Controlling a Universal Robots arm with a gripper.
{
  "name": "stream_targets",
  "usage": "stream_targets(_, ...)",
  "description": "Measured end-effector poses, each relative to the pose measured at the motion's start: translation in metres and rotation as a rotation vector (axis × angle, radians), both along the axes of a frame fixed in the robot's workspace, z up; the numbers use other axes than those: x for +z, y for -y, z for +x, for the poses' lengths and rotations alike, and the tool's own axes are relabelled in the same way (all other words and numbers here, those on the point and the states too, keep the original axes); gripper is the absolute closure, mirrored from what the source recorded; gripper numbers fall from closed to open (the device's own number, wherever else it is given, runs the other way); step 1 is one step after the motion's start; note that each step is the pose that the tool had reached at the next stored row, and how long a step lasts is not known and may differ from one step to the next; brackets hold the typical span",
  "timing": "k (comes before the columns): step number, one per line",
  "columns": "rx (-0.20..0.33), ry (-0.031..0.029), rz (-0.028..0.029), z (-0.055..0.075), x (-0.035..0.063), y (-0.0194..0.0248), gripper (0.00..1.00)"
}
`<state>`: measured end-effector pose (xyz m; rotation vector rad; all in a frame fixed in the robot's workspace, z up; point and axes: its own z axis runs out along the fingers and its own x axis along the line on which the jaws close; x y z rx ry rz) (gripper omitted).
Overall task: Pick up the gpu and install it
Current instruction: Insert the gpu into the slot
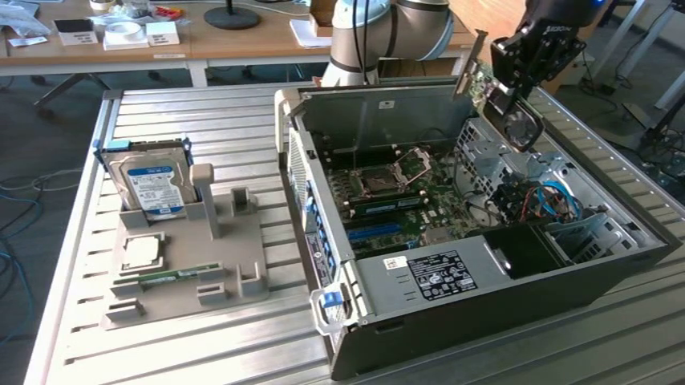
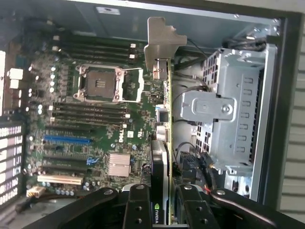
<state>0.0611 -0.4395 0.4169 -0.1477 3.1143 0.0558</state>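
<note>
Left of the open computer case [image 1: 482, 321], a hard drive [image 1: 156, 184] stands in a gray holder [image 1: 220, 269]. Over the case's drive cage, the gripper [image 2: 164, 208] is clamped on the gpu [image 2: 161, 162], edge toward the board: the install step. Seating likely needs that edge lined up with a slot.

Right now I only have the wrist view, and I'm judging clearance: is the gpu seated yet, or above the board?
Observer: Not seated. The gripper holds the gpu up around rim level of the open computer case, over the drive cage.
Operator: How is the case lying?
Observer: On its side, open face up, on a slatted metal table.
Operator: Anything beside it?
Observer: A grey holder at the exterior view's left, apart from the case, with a hard drive standing upright in it.
</note>
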Motion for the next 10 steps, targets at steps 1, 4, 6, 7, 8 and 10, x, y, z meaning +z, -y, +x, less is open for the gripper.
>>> stream_targets(1, 0.018, -0.0001, 0.0000, 0.0000, -0.0001, 0.0000, 0.73)
stream_targets(4, 0.072, 0.0000, 0.0001, 0.0000, -0.0003, 0.0000, 0.73)
stream_targets(6, 0.107, 0.0000, 0.0001, 0.0000, -0.0005, 0.0000, 0.73)
stream_targets(7, 0.127, 0.0000, 0.0001, 0.0000, -0.0005, 0.0000, 0.73)
stream_targets(8, 0.145, -0.0001, 0.0001, 0.0000, -0.0006, 0.0000, 0.73)
stream_targets(10, 0.181, 0.0000, 0.0001, 0.0000, -0.0007, 0.0000, 0.73)
